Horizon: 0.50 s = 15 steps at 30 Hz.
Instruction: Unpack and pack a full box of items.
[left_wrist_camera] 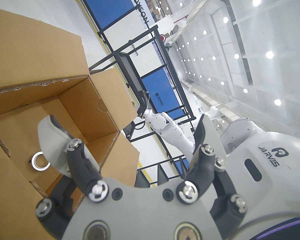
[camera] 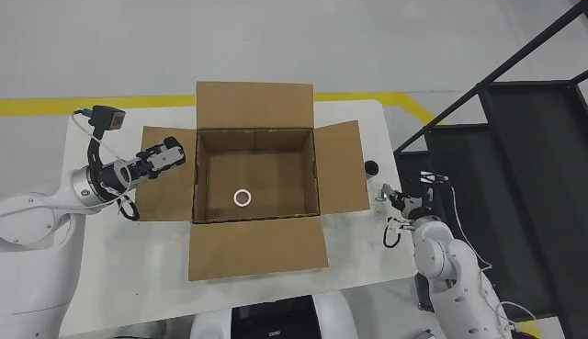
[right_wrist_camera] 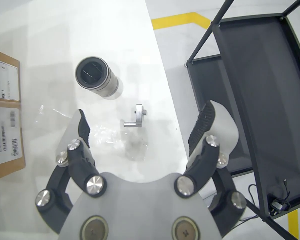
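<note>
- Box (camera: 254,105) mid-table, all 4 flaps spread out flat.
- Ring (camera: 243,197) flat on box floor, toward 6 o'clock wall, apart from every wall.
- L gripper (left_wrist_camera: 126,119) at box's 9 o'clock, over L flap, fingers wide apart, holding nothing.
- R gripper (right_wrist_camera: 145,111) at box's 3 o'clock, above table (right_wrist_camera: 90,13) edge, jaws spread, empty.
- Under it, in the narrow strip btwn R flap & table edge: metal cylinder (right_wrist_camera: 97,76), small crank (right_wrist_camera: 136,119), clear bag (right_wrist_camera: 115,138).
- Dark rack (right_wrist_camera: 252,76) stands near, just past that edge.

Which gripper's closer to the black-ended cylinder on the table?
Right. The right gripper sits just beside the cylinder; the left gripper is on the far side of the box, over its opposite flap.
</note>
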Each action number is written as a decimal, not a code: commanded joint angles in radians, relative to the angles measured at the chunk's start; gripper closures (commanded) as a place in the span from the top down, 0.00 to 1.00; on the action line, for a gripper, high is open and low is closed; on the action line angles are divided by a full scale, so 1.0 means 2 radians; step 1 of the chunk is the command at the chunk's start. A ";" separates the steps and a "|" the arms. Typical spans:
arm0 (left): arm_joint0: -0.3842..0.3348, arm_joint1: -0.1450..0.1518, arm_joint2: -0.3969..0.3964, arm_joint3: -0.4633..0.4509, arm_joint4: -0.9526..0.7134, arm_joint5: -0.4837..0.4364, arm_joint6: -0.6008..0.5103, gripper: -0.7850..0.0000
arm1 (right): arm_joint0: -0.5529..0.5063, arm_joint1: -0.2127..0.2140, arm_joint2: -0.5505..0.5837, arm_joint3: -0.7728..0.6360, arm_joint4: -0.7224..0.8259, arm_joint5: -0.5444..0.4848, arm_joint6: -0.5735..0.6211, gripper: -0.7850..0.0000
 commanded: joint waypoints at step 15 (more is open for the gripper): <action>0.000 0.000 0.000 0.000 0.000 0.000 0.000 1.00 | -0.112 0.004 0.059 -0.221 0.119 -0.215 -0.060 1.00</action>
